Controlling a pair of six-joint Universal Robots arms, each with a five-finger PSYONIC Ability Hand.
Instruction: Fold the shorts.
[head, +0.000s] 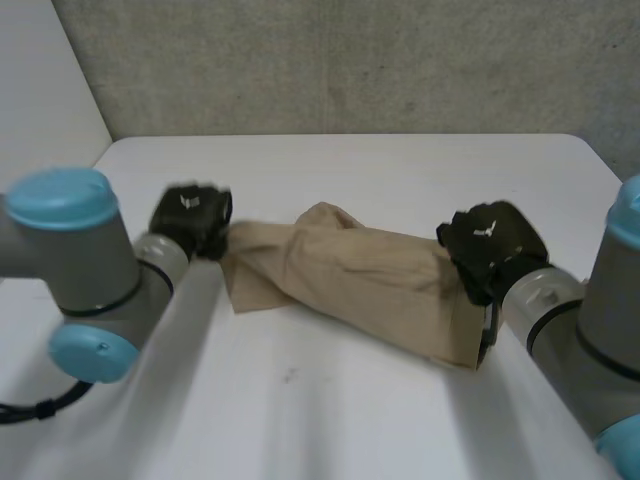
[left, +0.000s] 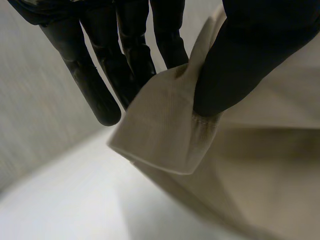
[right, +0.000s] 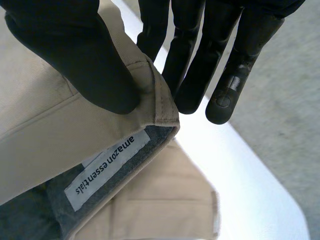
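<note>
Tan shorts (head: 370, 275) bunched, waistband corner (right: 161, 109) partly hidden under right robot hand (head: 490, 245).

the shorts (head: 370, 275) are tan woven cloth, matt, with a fine ribbed weave; the waistband (right: 161, 107) is lined in grey cloth and bears a white fabric label (right: 106, 168). the bench (head: 400, 170) is white and smooth, the fingers (right: 235, 75) black with a faint sheen.

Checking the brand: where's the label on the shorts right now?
In the right wrist view, the white label lies inside the waistband of the tan shorts, next to the right hand pinching that edge.
</note>
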